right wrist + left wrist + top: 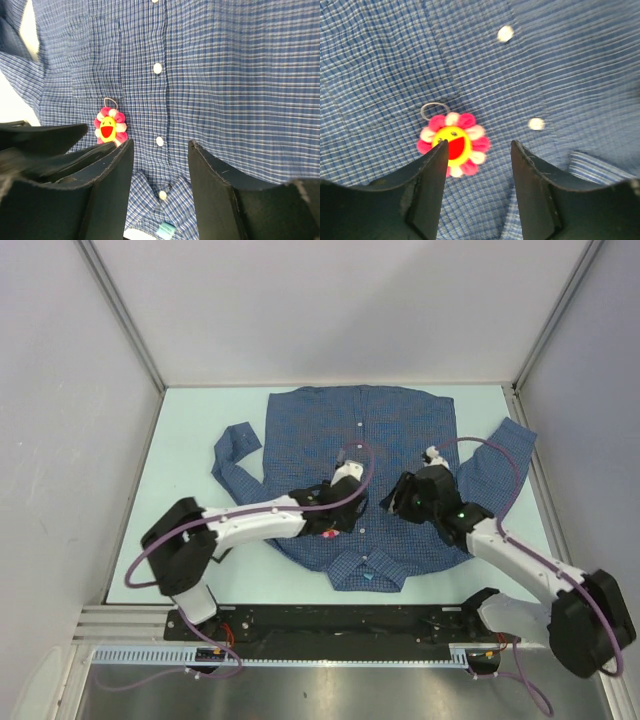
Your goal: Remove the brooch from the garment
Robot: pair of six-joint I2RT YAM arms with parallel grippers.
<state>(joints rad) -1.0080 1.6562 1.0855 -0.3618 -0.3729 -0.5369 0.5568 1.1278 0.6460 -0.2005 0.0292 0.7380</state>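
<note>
Left wrist view first: your left tool (478, 145) hangs close over the cloth, its two dark fingers spread wide with nothing between them. The small flower-shaped brooch (452, 144), pink-red petals round a yellow smiling centre, sits at 9 o'clock of that gap. It is half hidden by the tip of the finger on that side, and I cannot tell whether the finger touches it. The gap is therefore off-centre, and I judge you would need a slight shift toward 9 o'clock before closing. A thin pale wire ring (434, 110) shows at 11 o'clock of the flower, likely part of its fastening. Beyond it, two small round white buttons (536, 123) stand at 3 and 1 o'clock of the brooch, on the large blue finely checked woven shirt (560, 65).

From the right wrist, your right tool (161, 144) is likewise wide apart and empty. It hovers over the button row with the brooch at its 10 o'clock, and hangs well above the fabric. From above, the shirt lies flat, front up, on the pale counter (180, 440), collar at 6 o'clock, so the brooch faces both arms.
</note>
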